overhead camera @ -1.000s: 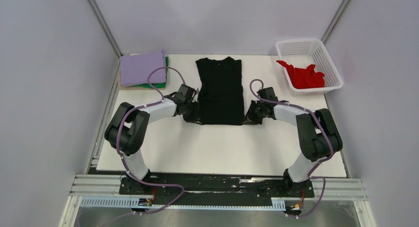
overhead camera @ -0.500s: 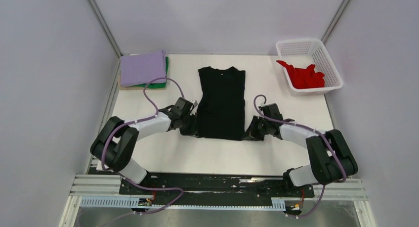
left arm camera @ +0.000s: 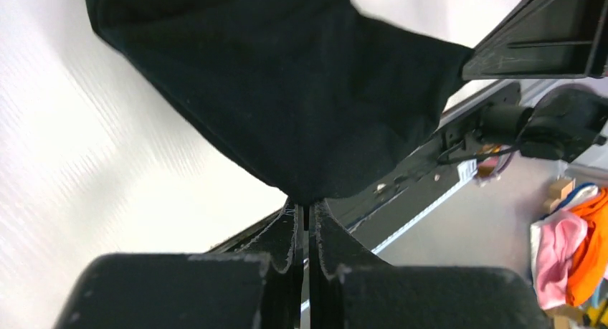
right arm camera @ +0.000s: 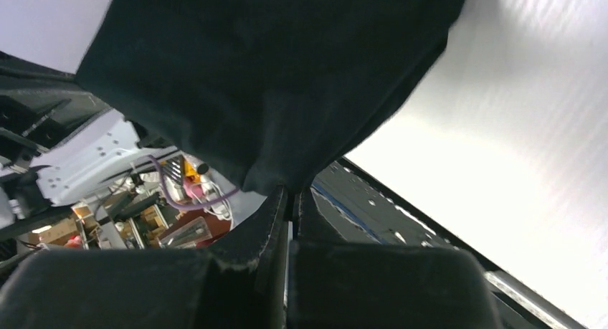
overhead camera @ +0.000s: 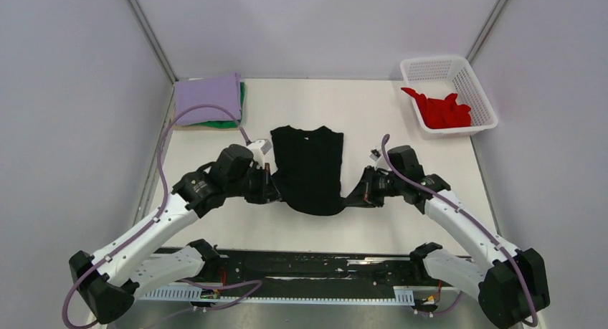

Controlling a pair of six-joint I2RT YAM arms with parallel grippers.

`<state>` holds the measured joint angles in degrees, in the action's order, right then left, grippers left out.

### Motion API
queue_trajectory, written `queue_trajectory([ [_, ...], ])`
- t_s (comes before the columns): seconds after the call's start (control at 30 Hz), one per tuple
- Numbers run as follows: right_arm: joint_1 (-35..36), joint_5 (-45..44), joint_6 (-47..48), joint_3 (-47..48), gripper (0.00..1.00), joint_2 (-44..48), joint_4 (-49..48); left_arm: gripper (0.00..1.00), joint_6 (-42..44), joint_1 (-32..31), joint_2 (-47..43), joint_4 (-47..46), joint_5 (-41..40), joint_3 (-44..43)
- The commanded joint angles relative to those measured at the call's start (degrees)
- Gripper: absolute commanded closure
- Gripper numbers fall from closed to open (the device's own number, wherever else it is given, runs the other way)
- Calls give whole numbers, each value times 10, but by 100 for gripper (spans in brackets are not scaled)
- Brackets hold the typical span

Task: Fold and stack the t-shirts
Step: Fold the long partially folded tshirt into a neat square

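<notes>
The black t-shirt [overhead camera: 310, 168] hangs lifted between my two grippers over the middle of the white table [overhead camera: 236, 229], its hem sagging toward me and its neck end trailing on the table. My left gripper [overhead camera: 272, 193] is shut on the shirt's left hem corner [left arm camera: 305, 193]. My right gripper [overhead camera: 353, 195] is shut on the right hem corner [right arm camera: 287, 175]. A folded lilac t-shirt [overhead camera: 206, 98] lies on a folded green one [overhead camera: 224, 124] at the back left. A red t-shirt [overhead camera: 441, 108] lies crumpled in the basket.
The white lattice basket [overhead camera: 473, 85] stands at the back right of the table. Grey walls close in the left, right and back sides. The black mounting rail [overhead camera: 315, 268] with both arm bases runs along the near edge.
Both grippers have pulled the black shirt toward me and lifted its hem off the table. The shirt has slid nearer, and both arms have drawn back and risen.
</notes>
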<state>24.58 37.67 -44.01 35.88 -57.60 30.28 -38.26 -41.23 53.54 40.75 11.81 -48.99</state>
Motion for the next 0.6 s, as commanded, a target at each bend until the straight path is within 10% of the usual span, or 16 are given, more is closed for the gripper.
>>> queue_trajectory([
  [0.0,-35,41,35,86,100,-45,2,100,27,5,28,14,-74,-71],
  [0.57,-135,71,79,366,100,-336,-22,100,62,193,225,-154,-82,-161],
])
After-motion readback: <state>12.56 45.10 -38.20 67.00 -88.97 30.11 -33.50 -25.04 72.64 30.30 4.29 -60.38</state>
